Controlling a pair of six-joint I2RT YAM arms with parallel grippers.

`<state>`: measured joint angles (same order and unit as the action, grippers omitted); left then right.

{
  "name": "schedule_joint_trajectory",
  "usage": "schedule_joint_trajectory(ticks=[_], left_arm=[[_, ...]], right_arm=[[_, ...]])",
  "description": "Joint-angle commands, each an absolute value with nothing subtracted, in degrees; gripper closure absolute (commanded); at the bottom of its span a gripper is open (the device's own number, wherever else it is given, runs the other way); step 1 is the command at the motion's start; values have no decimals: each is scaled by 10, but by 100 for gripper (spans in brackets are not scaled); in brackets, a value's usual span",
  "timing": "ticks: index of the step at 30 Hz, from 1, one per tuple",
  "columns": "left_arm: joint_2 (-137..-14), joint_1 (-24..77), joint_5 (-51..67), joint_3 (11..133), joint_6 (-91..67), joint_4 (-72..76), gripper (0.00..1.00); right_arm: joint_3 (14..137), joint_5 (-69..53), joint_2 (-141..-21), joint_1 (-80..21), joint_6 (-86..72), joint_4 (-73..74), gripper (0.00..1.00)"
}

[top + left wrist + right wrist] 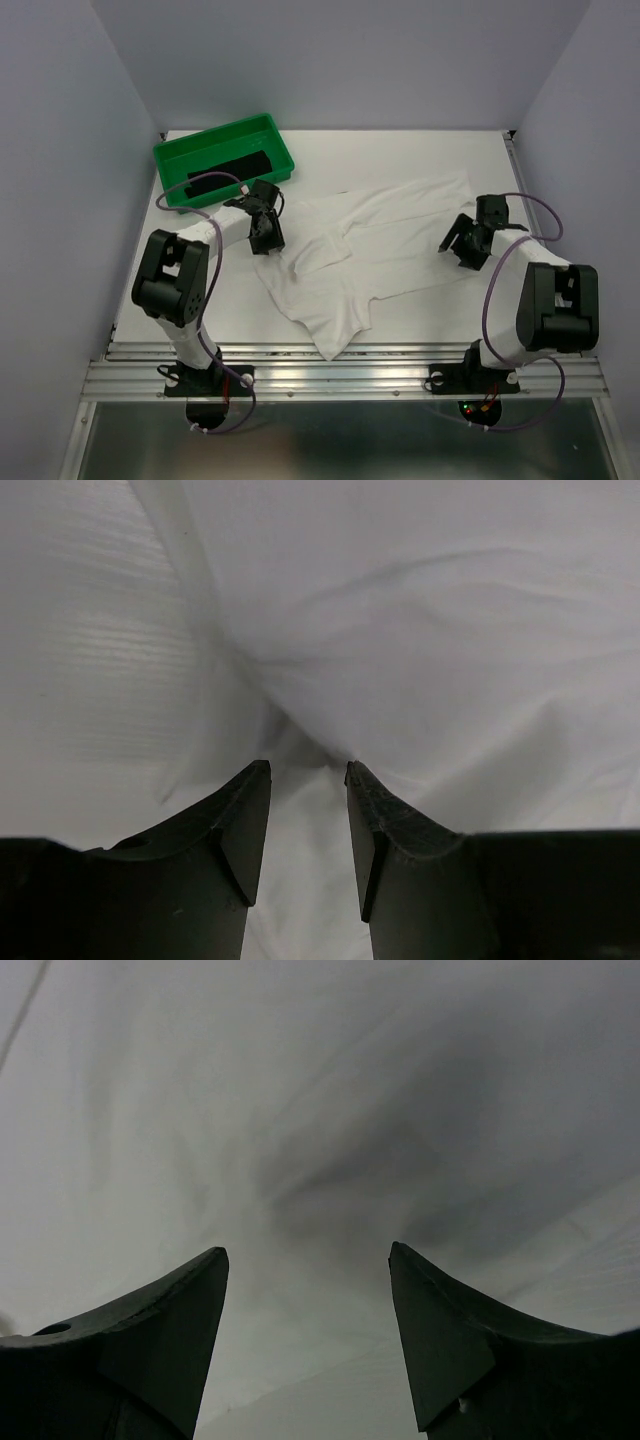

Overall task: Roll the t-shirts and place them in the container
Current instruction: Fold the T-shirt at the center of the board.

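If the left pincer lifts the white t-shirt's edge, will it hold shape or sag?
Likely sags: the white t-shirt lies in soft folds. Probably light: thin cloth hugging the table. Pushed, it would likely bunch, as it creases near the left pincer.

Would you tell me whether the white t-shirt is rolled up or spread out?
Spread out, not rolled: the white t-shirt lies flat but rumpled across the table, with one loose fold near its left side.

no legible text, label, brand, number or sign anywhere in any of the 3 views
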<state>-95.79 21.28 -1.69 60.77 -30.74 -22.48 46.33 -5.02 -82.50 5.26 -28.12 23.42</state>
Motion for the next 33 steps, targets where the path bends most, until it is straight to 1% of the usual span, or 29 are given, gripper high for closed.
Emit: schedule_joint_trajectory(ticks=[1, 8, 12, 16, 18, 23, 25, 27, 29, 30, 33], left_arm=[[-1005, 214, -43, 651, -307, -207, 53], [-1085, 202, -57, 701, -296, -211, 53], [-1124, 190, -90, 747, -285, -232, 53], [-1143, 175, -90, 791, -277, -244, 53], [-1144, 176, -91, 815, -273, -260, 53], [-1072, 189, -93, 818, -271, -286, 53], [-1019, 211, -101, 796, -270, -293, 53], [-978, 231, -98, 760, -281, -301, 52], [-909, 263, -79, 668, -323, -301, 51], [-863, 274, -73, 644, -338, -298, 51], [-806, 343, -62, 578, -400, -295, 51]], right_arm=[[480, -25, -867, 56, -289, 185, 29], [468, -17, -889, 56, -299, 164, 29], [484, -17, -916, 56, -296, 163, 29], [498, -37, -925, 56, -299, 164, 29], [507, -46, -908, 56, -298, 173, 29], [516, -58, -811, 56, -295, 217, 28], [512, -85, -775, 56, -286, 241, 27], [495, -87, -716, 56, -282, 257, 25], [476, -75, -668, 56, -279, 278, 23], [472, -71, -658, 56, -275, 291, 22], [470, -68, -643, 56, -270, 305, 21]])
